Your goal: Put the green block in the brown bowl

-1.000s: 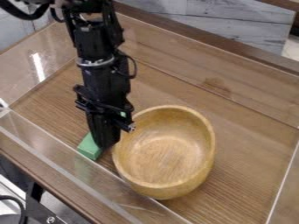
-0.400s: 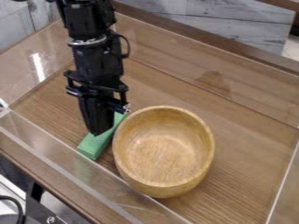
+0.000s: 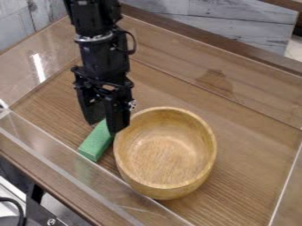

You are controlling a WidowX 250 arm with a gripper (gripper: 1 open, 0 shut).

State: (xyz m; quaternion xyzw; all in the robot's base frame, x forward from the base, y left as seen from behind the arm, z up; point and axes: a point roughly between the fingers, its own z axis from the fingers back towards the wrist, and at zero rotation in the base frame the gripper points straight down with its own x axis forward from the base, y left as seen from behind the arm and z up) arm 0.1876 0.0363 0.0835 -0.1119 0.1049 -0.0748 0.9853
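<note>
The green block (image 3: 97, 140) lies flat on the wooden table, just left of the brown bowl (image 3: 167, 152) and almost touching its outer wall. My gripper (image 3: 102, 117) hangs right above the block's far end, pointing steeply down, and its two black fingers stand open with a gap between them. Nothing is held between the fingers. The bowl is empty inside.
A clear plastic wall (image 3: 71, 163) runs along the table's front edge, close to the block and bowl. The wooden tabletop (image 3: 218, 84) stretches behind and to the right of the bowl.
The gripper has gone from shut to open and shifted slightly left and up. More of the green block now shows below it.
</note>
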